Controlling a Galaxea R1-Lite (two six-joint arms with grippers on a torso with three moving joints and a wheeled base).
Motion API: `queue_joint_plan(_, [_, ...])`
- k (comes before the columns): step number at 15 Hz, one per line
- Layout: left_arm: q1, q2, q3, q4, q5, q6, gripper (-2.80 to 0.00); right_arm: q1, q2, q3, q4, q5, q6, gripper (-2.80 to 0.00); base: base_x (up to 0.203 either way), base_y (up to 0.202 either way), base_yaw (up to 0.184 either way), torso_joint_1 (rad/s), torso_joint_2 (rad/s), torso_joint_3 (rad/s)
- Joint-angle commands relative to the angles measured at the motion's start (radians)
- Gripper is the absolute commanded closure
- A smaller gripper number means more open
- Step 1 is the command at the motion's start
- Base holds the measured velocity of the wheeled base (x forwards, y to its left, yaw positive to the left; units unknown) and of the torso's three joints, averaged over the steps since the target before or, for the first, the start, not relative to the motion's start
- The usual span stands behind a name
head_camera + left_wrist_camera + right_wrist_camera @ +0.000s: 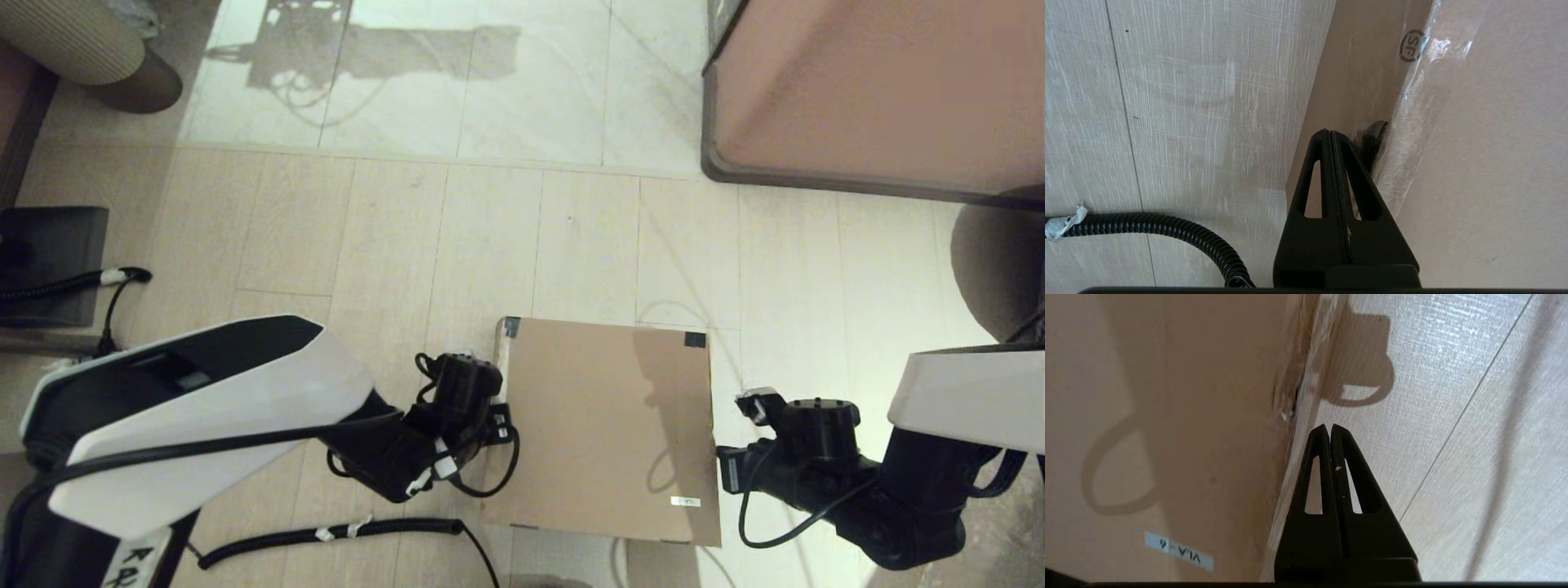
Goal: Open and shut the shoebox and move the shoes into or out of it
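In the head view the shoebox (602,429) lies on the wooden floor (392,237) with its lid flat down, so it is closed and the shoes cannot be seen. The box is nearly square, so it has no clear long axis; the two corners with black tape point away from the robot and the white label (685,501) sits near the edge closest to the robot. The left claw (500,425) is at the left side of the box and the right claw (725,469) is at its right side.

In the left wrist view the left claw (1331,132) has its fingers pressed together, holding nothing, with the tips against the side wall of the box, just under the lid edge.

In the right wrist view the right claw (1329,428) is also pressed together and empty, just beside the box edge, over the floor.

I judge that the step in hand is squeezing the box between the claws. The next move calls for pressing the claws evenly against both sides of the box.
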Motion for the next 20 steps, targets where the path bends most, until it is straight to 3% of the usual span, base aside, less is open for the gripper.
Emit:
queue_joint_plan(1, [-0.001, 0.010, -0.004, -0.004, 0.001, -0.001, 0.00, 0.014, 0.019, -0.032, -0.005, -0.005, 0.000, 0.00, 0.000, 0.000, 0.000, 0.000, 0.00, 0.000])
queue_joint_plan(9, [0.005, 0.063, -0.223, 0.021, 0.009, 0.002, 0.00, 0.036, 0.023, -0.275, 0.139, -0.034, 0.001, 0.00, 0.000, 0.000, 0.000, 0.000, 0.00, 0.000])
queue_joint_plan(14, [0.028, 0.041, -0.414, 0.169, 0.031, 0.005, 0.00, 0.034, 0.015, -0.463, 0.232, -0.062, 0.010, 0.00, 0.000, 0.000, 0.000, 0.000, 0.00, 0.000])
queue_joint_plan(17, [0.048, -0.005, -0.415, 0.222, 0.057, 0.006, 0.00, 0.034, 0.014, -0.564, 0.273, -0.065, 0.030, 0.00, 0.000, 0.000, 0.000, 0.000, 0.00, 0.000])
queue_joint_plan(20, [0.065, -0.085, -0.349, 0.230, 0.090, 0.010, 0.00, 0.004, -0.056, -0.544, 0.284, -0.086, 0.036, 0.00, 0.000, 0.000, 0.000, 0.000, 0.00, 0.000])
